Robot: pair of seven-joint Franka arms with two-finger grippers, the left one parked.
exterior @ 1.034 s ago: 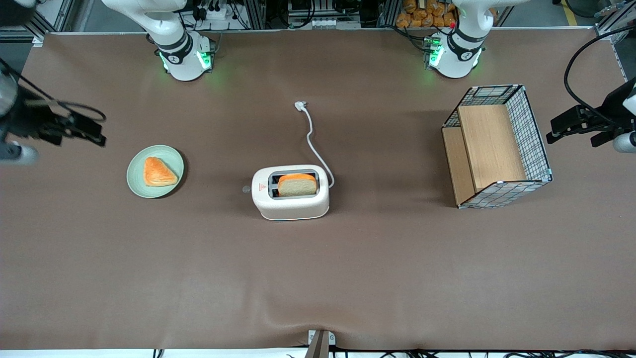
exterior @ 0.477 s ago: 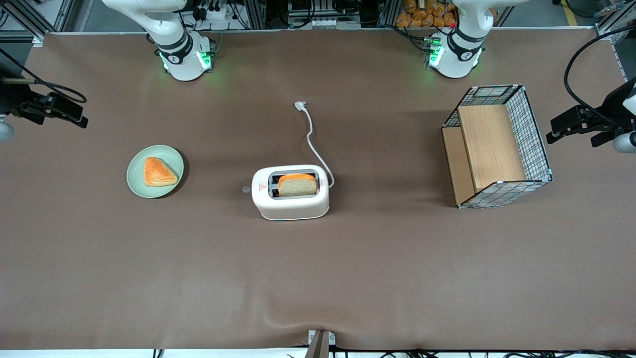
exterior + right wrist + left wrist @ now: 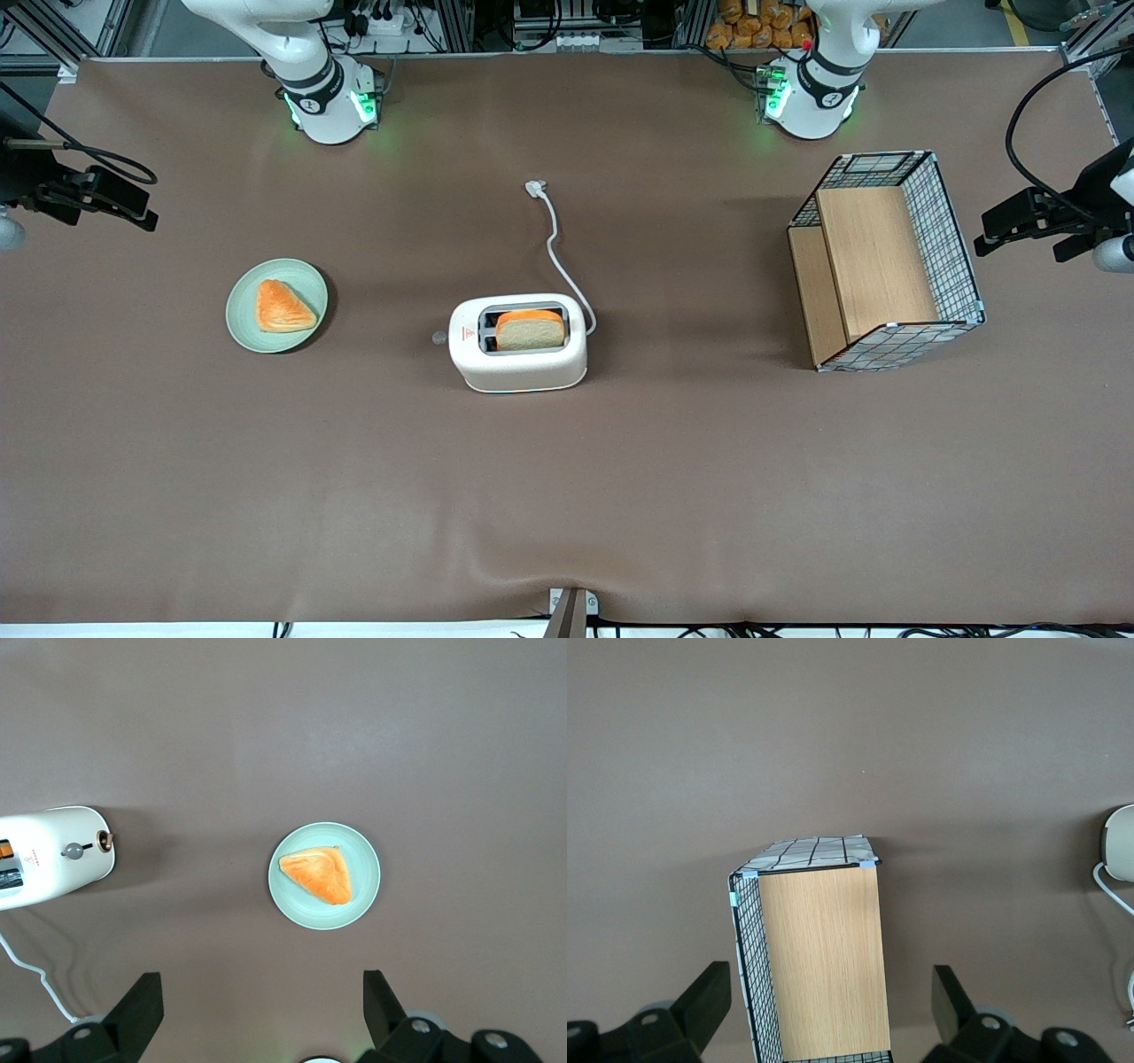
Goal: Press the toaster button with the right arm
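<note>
Item: toaster press, right arm. Front view: my gripper (image 3: 133,206) hangs above the table at the working arm's end, farther from the front camera than the green plate (image 3: 236,321) with its pastry (image 3: 283,306). The toaster (image 3: 523,372) stands mid-table with a bread slice (image 3: 530,330) in one slot and its white cord (image 3: 558,248) trailing away from the camera. The toaster button (image 3: 438,337) juts from the short end wall that faces my end of the table, well apart from my gripper, with the plate lying between the two. Right wrist view: my fingers are spread wide and carry nothing; the plate lies some way ahead of them. The toaster shows off to one side, end wall toward me, with two small round fittings on it; I cannot tell from here which is the button. Left wrist view: the wire-mesh basket (image 3: 819,957), plus a sliver of toaster and cord at the frame edge. Handling, as I judge it: the toaster is rigid but light and may slide on the cloth if shoved sideways. The button is small, hard and smooth, so a fingertip could slip off it. No grasp is needed; a closed tip squarely on top of the knob, pressed straight down, should serve.
</note>
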